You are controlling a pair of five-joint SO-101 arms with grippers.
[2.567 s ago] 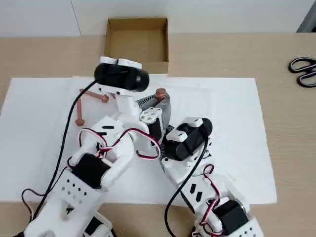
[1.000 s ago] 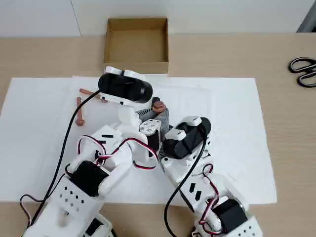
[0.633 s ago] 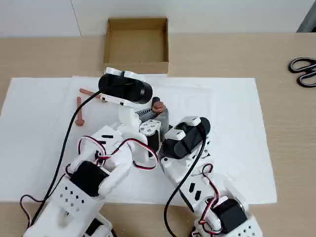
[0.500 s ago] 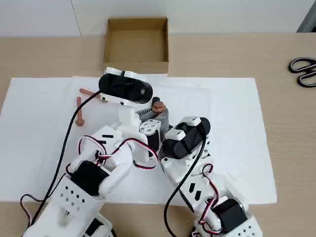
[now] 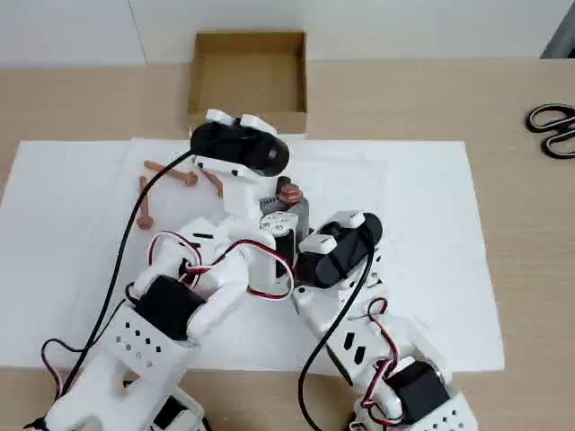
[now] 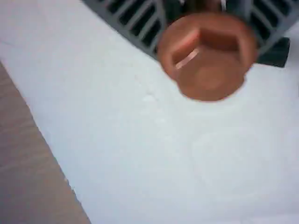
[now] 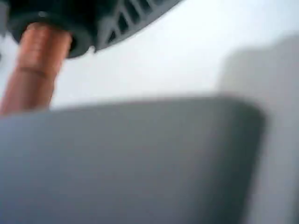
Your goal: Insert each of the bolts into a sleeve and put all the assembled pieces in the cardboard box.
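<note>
A dark smooth sleeve (image 5: 297, 214) is held tilted above the white paper (image 5: 431, 206), with a copper bolt's tip at its opening. The left wrist view looks straight onto the bolt's hexagonal head (image 6: 208, 56) between the left gripper's grey ribbed fingers. In the right wrist view the bolt's shaft (image 7: 35, 70) sticks out of the sleeve's dark end (image 7: 93, 21). My right gripper (image 5: 304, 235) is shut on the sleeve from the near side. My left gripper (image 5: 274, 215) holds the bolt between its fingers. The cardboard box (image 5: 250, 112) stands at the back.
Three loose copper bolts (image 5: 144, 202) (image 5: 171, 172) (image 5: 213, 182) lie on the paper left of the arms. Scissors (image 5: 552, 126) rest at the table's far right. The right half of the paper is bare.
The left arm's wrist has swung right and slightly back, uncovering a third loose bolt. The sleeve with its bolt dropped a little toward the arms since the earliest frame and then held still.
</note>
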